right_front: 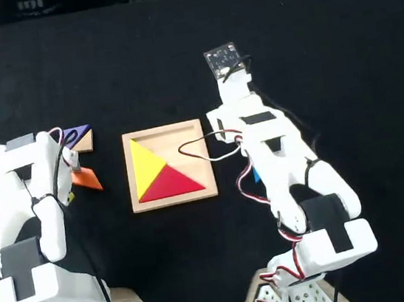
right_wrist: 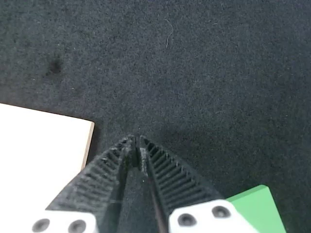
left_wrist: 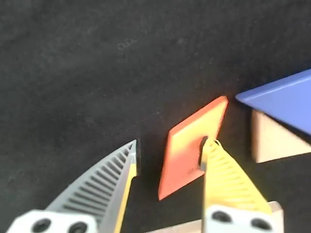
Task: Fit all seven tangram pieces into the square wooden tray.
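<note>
Both point downward: left hand (left_wrist: 169, 144) open over the orange piece (left_wrist: 192, 145), right hand (right_wrist: 136, 141) closed, empty.

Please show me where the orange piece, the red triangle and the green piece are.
orange piece (left_wrist: 185, 155), left wrist view, middle of its top face.
red triangle (right_front: 176, 184), high view, its centre.
green piece (right_wrist: 255, 213), right wrist view, its visible corner part.

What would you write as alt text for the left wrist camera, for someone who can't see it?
The left gripper stands open over an orange piece on black cloth. Beside it, a blue piece overlaps a tan piece.
</note>
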`<state>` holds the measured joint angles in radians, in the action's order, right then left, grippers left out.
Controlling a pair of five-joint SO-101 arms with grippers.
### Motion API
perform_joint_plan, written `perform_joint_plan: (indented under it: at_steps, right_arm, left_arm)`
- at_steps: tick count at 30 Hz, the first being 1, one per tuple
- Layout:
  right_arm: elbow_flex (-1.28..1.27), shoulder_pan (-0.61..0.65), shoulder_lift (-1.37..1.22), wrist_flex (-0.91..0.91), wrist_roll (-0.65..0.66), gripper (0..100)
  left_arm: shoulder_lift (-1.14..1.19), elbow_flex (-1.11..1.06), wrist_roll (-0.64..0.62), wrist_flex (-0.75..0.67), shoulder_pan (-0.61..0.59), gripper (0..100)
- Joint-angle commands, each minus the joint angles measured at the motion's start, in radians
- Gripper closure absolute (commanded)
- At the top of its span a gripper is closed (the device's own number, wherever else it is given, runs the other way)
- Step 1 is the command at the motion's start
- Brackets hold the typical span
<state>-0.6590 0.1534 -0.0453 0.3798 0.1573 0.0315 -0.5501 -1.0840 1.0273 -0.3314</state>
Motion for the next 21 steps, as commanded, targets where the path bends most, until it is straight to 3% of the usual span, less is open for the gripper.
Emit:
perform_joint_plan:
  at_steps: [1, 16, 21]
  right_arm:
    - [0.062, 0.014, 0.002, -0.003, 0.008, 98.7]
    - [0.062, 0.014, 0.002, -0.003, 0.008, 98.7]
    - [0.062, 0.014, 0.002, -0.003, 0.008, 98.7]
  left_arm:
    - [-0.002, -0.044, -0.002, -0.143, -0.001, 78]
    - [0.055, 0.018, 0.040, -0.219, 0.058, 78]
    - [0.043, 0.015, 0.041, -0.173, 0.064, 78]
